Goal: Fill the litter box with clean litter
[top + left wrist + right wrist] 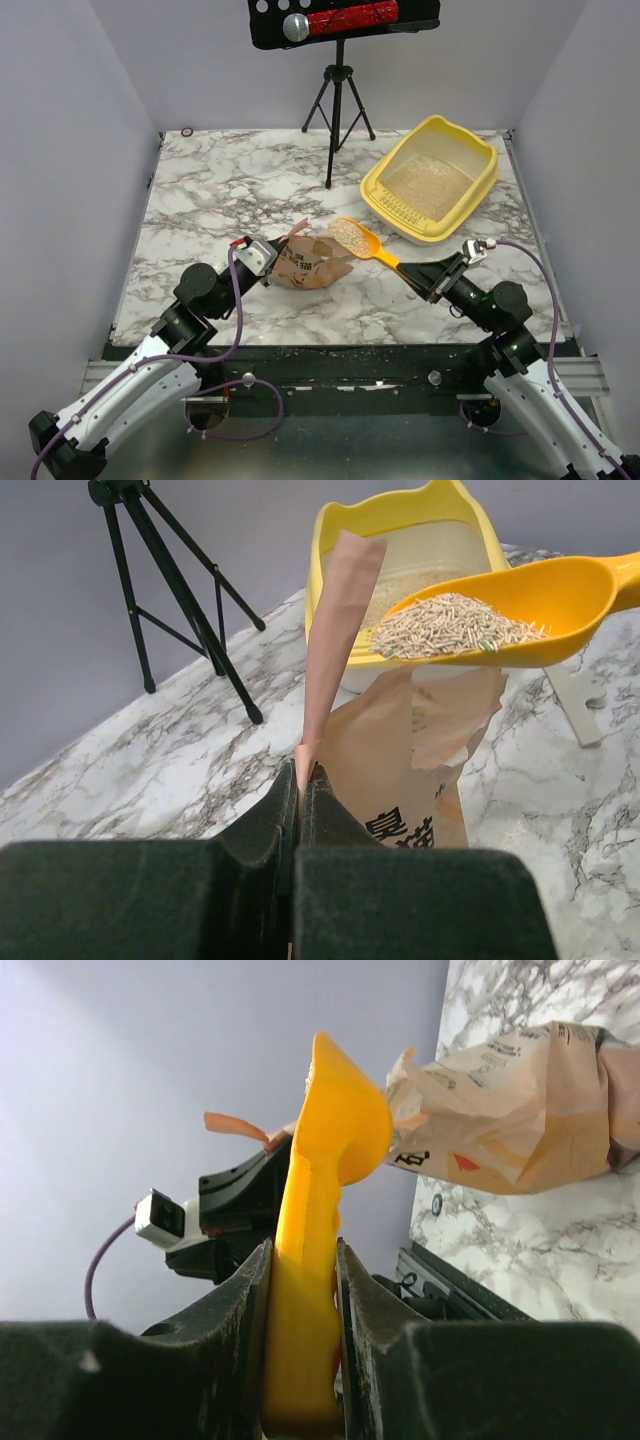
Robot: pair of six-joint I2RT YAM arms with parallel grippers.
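Observation:
The yellow litter box (464,195) stands at the back right with a thin layer of clean litter (425,185) inside. A tan paper bag (305,262) lies mid-table, and my left gripper (270,255) is shut on its torn top flap (335,630). My right gripper (425,280) is shut on the handle of an orange-yellow scoop (362,243). The scoop is held level just above the bag's mouth, heaped with litter (450,625). In the right wrist view the scoop handle (305,1290) fills the gap between the fingers. The litter box (330,540) rises behind the bag (400,750).
A black tripod (337,110) stands at the back centre and carries a black bar with a red roll (340,20). It is left of the litter box. White walls close in three sides of the marble table. No granules lie along the near table edge (330,350).

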